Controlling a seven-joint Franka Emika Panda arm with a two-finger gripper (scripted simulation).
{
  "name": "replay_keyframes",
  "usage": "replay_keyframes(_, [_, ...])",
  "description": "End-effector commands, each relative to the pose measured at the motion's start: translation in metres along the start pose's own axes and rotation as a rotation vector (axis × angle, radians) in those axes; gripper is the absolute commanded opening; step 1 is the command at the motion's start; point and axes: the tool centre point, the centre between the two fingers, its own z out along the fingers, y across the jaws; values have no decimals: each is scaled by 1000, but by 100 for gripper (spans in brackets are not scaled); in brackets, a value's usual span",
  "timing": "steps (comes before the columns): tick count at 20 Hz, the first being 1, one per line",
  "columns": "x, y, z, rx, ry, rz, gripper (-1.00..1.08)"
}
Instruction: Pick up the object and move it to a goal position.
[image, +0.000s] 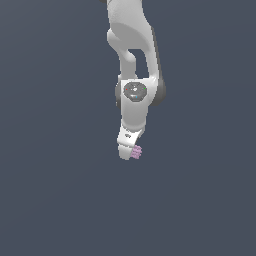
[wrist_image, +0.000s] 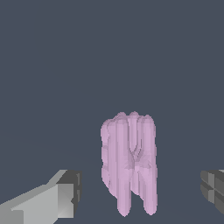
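Note:
The object (wrist_image: 129, 162) is a small pale pink-lilac ribbed block. In the wrist view it stands between my two grey fingers (wrist_image: 65, 194), with a gap of grey floor on each side of it. My gripper (wrist_image: 140, 187) is open and does not touch it. In the exterior view the white arm points down, and the block (image: 137, 151) peeks out beside the gripper (image: 130, 153) on the exterior view's right; the hand hides the fingertips there.
A plain dark grey surface (image: 60, 200) fills both views. No other objects, walls or edges show, and no goal marker is visible.

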Motion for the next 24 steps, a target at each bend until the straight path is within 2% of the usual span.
replay_keyframes(1, [0,-1,9,1,0,-1,100])
replay_keyframes(7, [0,-2,38,1,0,-4,100])
replay_keyframes(12, [0,0,45,1,0,-4,100])
replay_keyframes(13, [0,0,45,1,0,-4,-100])
replay_keyframes(24, [0,0,44,-1,0,-4,-100])
